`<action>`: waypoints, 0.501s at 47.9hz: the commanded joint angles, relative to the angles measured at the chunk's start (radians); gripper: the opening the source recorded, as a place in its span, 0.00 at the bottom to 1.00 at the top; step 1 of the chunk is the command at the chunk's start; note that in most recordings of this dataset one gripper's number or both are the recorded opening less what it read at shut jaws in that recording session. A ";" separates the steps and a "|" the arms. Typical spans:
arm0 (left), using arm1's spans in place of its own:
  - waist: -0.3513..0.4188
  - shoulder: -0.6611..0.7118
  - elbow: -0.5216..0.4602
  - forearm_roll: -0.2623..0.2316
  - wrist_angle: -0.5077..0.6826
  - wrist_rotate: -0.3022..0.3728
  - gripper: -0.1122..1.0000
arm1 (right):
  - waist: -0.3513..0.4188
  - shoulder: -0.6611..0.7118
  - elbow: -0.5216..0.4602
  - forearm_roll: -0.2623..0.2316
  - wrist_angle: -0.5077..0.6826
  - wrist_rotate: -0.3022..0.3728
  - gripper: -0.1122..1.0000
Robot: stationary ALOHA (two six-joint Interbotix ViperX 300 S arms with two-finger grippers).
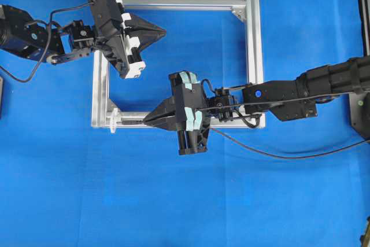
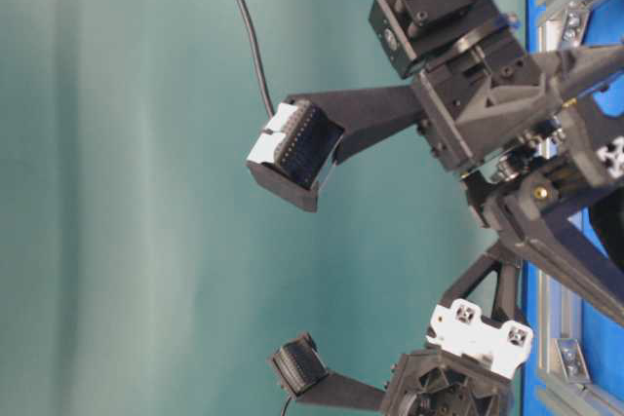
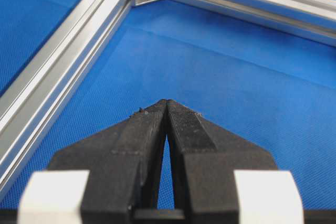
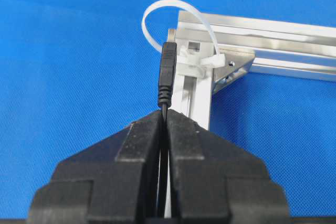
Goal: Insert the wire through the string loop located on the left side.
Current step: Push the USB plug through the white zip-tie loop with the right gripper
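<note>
Wire (image 4: 167,72) pinched in right gripper (image 4: 164,115), plug just short of string loop (image 4: 157,14).

place: robotics lab | evidence: blue cloth tabletop (image 1: 58,189), aluminium frame (image 1: 254,56)

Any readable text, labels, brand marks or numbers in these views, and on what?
None can be read in any view.
Right gripper, shut on the wire: plain black and pale blue, no marking.
Left gripper: plain black and white, no marking.
Aluminium frame and blue cloth: no print.
String loop: bare.
</note>
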 commanded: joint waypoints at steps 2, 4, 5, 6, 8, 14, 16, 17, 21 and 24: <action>-0.003 -0.032 -0.006 0.002 -0.005 -0.002 0.10 | 0.003 -0.017 -0.014 0.000 -0.003 0.002 0.10; -0.003 -0.034 -0.006 0.002 -0.005 -0.002 0.10 | 0.002 -0.017 -0.014 0.000 -0.003 0.002 0.10; -0.003 -0.032 -0.005 0.002 -0.005 -0.002 0.10 | 0.003 -0.015 -0.014 0.000 -0.003 0.002 0.10; -0.003 -0.032 -0.005 0.003 -0.005 -0.002 0.10 | 0.003 -0.015 -0.015 0.000 -0.003 0.002 0.10; -0.003 -0.034 -0.006 0.002 -0.003 -0.002 0.10 | 0.003 -0.017 -0.015 0.000 -0.003 0.002 0.10; -0.003 -0.032 -0.006 0.002 -0.003 -0.002 0.10 | 0.006 -0.009 -0.028 0.000 -0.003 0.002 0.10; -0.003 -0.032 -0.006 0.003 -0.003 -0.002 0.10 | 0.006 -0.003 -0.035 0.000 -0.003 0.002 0.10; -0.003 -0.032 -0.006 0.002 -0.003 -0.002 0.10 | 0.006 0.000 -0.040 0.000 -0.003 0.002 0.10; -0.003 -0.032 -0.006 0.003 -0.003 -0.002 0.10 | 0.006 0.012 -0.057 0.000 -0.003 0.002 0.10; -0.003 -0.034 -0.006 0.002 -0.003 -0.002 0.10 | 0.006 0.023 -0.074 -0.002 -0.002 0.002 0.10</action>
